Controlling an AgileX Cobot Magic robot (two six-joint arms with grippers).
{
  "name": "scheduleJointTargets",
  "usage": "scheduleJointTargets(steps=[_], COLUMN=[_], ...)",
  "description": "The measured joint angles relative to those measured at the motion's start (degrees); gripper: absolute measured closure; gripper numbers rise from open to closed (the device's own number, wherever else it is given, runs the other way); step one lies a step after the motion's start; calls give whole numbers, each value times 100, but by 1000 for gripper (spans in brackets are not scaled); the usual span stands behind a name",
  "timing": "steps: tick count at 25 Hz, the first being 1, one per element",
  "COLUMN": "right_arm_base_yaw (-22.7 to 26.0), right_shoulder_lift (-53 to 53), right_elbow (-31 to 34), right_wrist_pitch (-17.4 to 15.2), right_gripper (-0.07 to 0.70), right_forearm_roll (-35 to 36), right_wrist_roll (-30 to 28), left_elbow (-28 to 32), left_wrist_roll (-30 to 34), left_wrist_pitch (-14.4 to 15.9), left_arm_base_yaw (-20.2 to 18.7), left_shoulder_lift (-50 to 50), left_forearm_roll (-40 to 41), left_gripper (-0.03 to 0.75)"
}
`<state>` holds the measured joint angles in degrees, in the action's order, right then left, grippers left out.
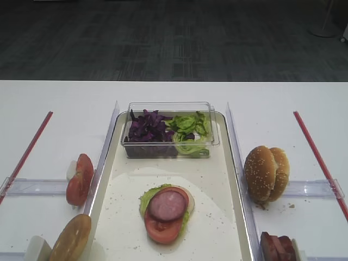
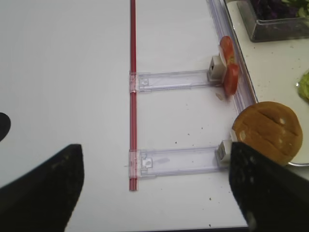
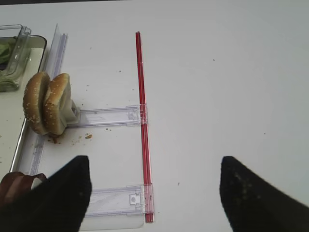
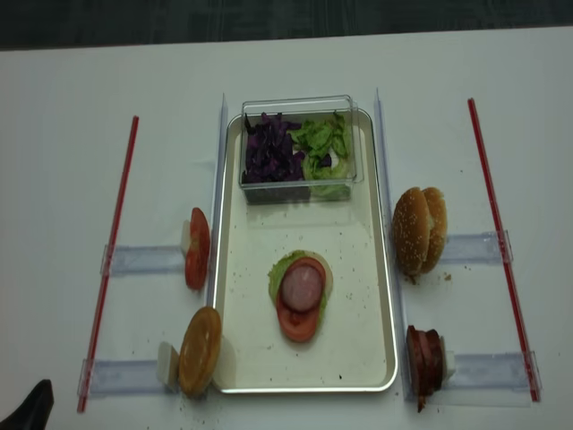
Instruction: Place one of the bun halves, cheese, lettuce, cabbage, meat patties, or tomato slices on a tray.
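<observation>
Both end effectors spread, empty; right end effector fingertips cropped; left likewise.

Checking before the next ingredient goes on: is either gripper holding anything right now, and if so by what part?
Nothing is held. The right gripper and left gripper both stand open over bare table, with nothing between their fingers.

A lab-like test space is showing here: a bare white tabletop is carrying red guide strips and clear plastic holders, with dark office carpet lying beyond.
</observation>
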<state>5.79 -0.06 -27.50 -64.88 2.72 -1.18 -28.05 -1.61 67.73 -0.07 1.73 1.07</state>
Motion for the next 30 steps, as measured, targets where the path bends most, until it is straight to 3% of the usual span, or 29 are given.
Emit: scheduleJointTargets(steps=[13, 30], right_arm_base_yaw=[-366, -388], right_shoulder_lift=[-87, -87], right_elbow=[0, 0], right_wrist_pitch=[0, 0], right_gripper=[61, 61], right_forearm_roll=[-48, -92], right_wrist_roll=[58, 118], left_elbow=[0, 0], left_wrist_roll=[0, 0], left_wrist_pitch=[0, 0], left_arm_base_yaw=[0, 0], left_shoulder_lift=[0, 0], left_forearm_roll=[0, 0], left_gripper=[151, 151])
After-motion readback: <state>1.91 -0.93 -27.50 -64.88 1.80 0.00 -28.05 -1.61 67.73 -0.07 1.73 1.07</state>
